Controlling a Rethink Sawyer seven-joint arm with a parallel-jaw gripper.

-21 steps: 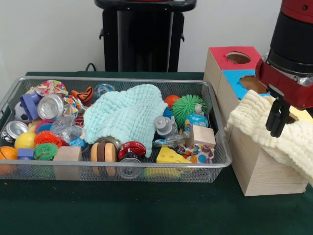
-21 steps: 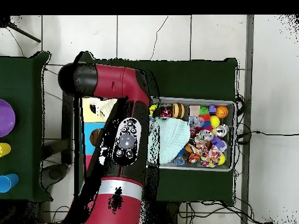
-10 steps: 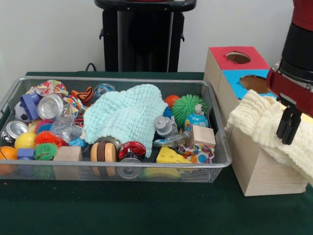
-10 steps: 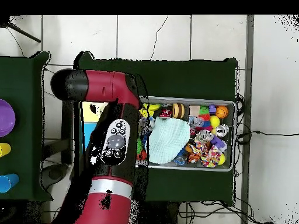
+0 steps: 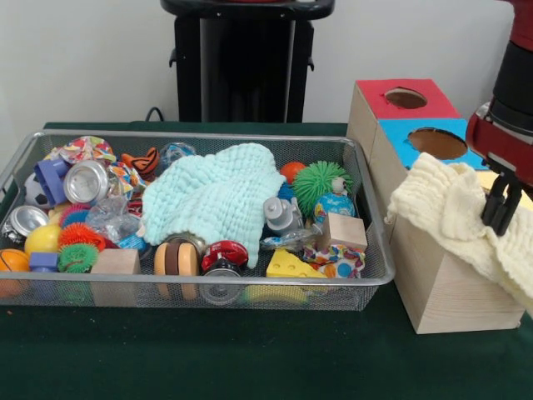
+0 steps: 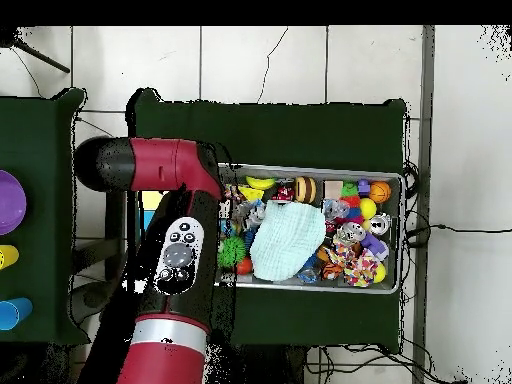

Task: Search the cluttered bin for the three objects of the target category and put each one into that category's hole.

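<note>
A wire bin (image 5: pixel 366 279) full of toys sits at nine o'clock, a mint cloth (image 5: pixel 212 200) on top. At three o'clock a cream cloth (image 5: pixel 454 212) drapes the wooden box (image 5: pixel 437 292); the claw (image 5: pixel 501 208) hangs over it, fingers nearly together, gripping nothing.

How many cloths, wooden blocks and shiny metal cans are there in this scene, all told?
Cloths: 2, the mint cloth in the bin and the cream cloth draped over the wooden box.
Wooden blocks: 2, and.
Metal cans: 2 clearly seen, and.
Total: 6.
</note>
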